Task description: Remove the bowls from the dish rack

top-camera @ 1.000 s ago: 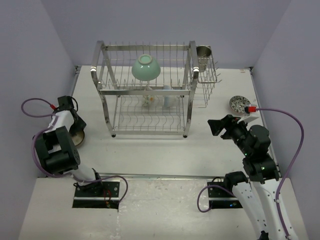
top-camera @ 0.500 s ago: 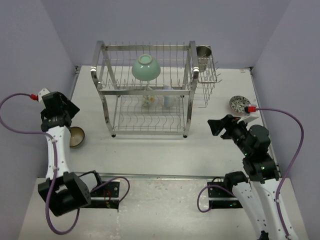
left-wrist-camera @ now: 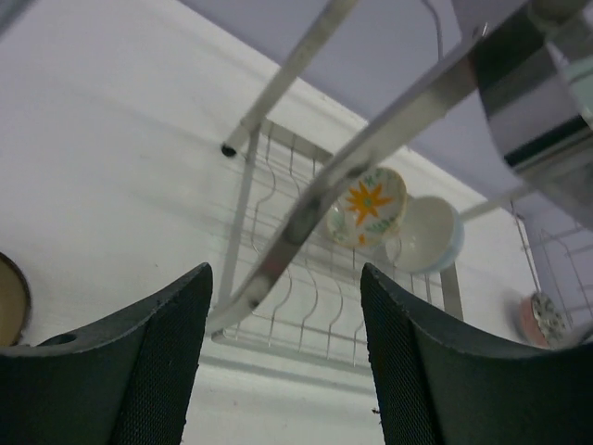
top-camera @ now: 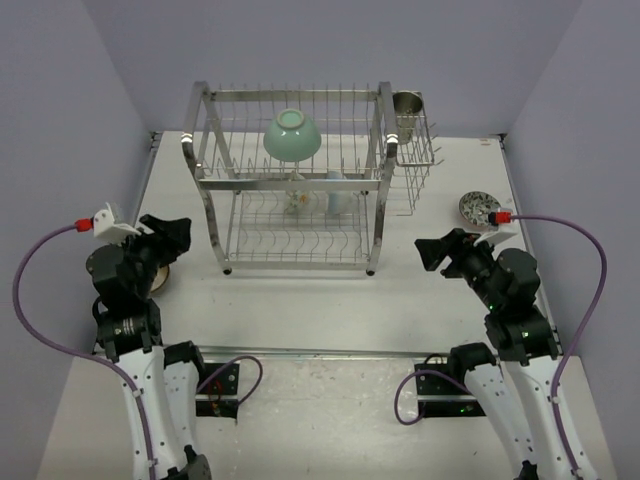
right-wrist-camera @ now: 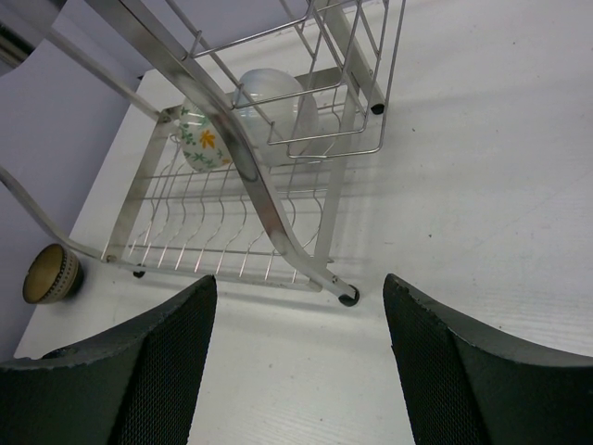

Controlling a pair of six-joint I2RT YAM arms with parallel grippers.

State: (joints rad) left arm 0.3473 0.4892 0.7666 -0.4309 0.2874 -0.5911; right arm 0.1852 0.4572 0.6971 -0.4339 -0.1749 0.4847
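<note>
1. Standing at the far middle of the tabletop (top-camera: 300,300), the dish rack (top-camera: 384,150) carries a mint-green bowl (top-camera: 291,135) on its upper tier, base turned up.
2. On the lower tier, a flowered bowl (left-wrist-camera: 369,204) and a pale bowl (left-wrist-camera: 428,234) lean side by side.
3. A dark brown bowl (right-wrist-camera: 51,273) sits on the tabletop left of the rack, and a patterned bowl (top-camera: 479,208) sits to its right.
4. The left gripper (left-wrist-camera: 283,371) hangs near the brown bowl, jaws part open, holding nothing.
5. The right gripper (right-wrist-camera: 296,371) hovers near-right of the rack, jaws wide and empty.
6. A steel cup (top-camera: 407,104) stands in the side basket (top-camera: 420,150).
</note>
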